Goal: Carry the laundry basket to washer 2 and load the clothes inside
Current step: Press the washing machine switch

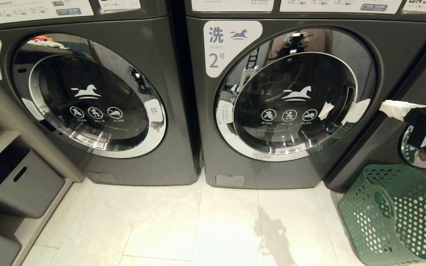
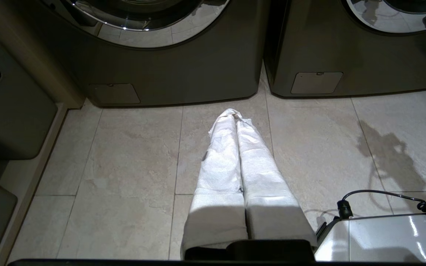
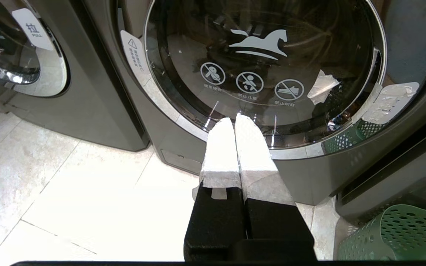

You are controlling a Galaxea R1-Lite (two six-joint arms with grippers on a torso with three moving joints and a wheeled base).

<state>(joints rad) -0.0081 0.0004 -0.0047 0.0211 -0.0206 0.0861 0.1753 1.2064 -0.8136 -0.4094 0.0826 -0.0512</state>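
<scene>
Green laundry basket (image 1: 398, 218) sits beside washer 2 (image 1: 290, 99), floor (image 1: 198, 221) open.

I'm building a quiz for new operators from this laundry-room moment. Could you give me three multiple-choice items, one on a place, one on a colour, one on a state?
1. Where does the laundry basket stand?
A. On the floor, to the right of washer 2
B. On top of washer 3
C. Inside washer 2's drum

2. What colour is the basket?
A. Red
B. Green
C. White

3. How is washer 2's door?
A. Swung wide open
B. Removed
C. Closed

Answers:
1 A: in the head view the basket sits on the tiles at the lower right, past washer 2's right edge.
2 B: its perforated sides are green in the head and right wrist views.
3 C: the chrome-rimmed glass sits flush in the washer's front, with the right gripper, shut and empty, in front of it.
</scene>
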